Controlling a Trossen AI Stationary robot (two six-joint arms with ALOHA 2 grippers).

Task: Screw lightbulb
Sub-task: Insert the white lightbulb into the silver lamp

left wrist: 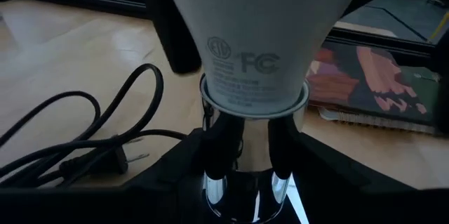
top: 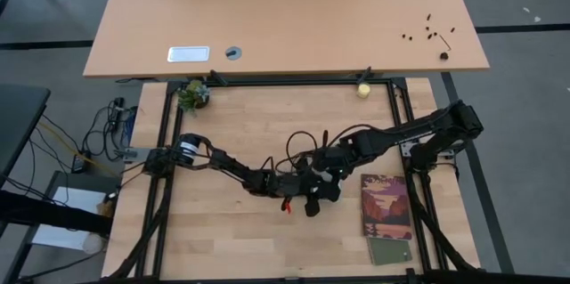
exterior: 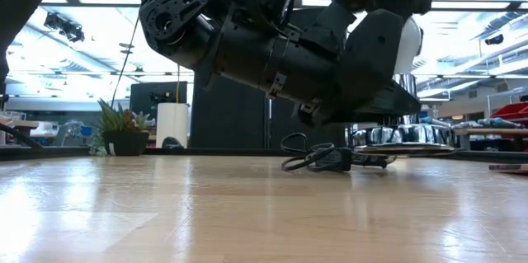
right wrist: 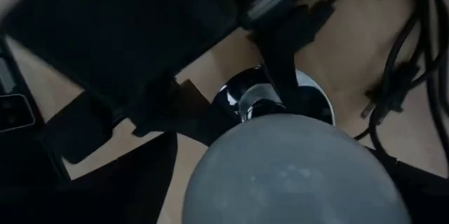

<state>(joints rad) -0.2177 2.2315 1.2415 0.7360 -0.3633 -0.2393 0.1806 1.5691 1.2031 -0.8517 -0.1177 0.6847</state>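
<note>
bulb: lightbulb (left wrist: 256, 38) is standing upright mid-table, base down in the silver socket (left wrist: 245, 182), long axis vertical, glass end up.
left gripper: left gripper (left wrist: 244, 155) is gripping the socket neck just under the bulb collar, fingers part-closed on either side, bracing it.
right gripper: right gripper (top: 328, 186) is sitting over the bulb dome from above; fingers are open around it, but cannot tell whether they are about to grip or letting go.
key relation: bulb is lying straight below the right gripper, in line with the socket; right arm is doing the twisting, judging by position.
nearby: black cord (left wrist: 66, 140) is lying left of the socket; booklet (top: 385, 206) to the right.
</note>
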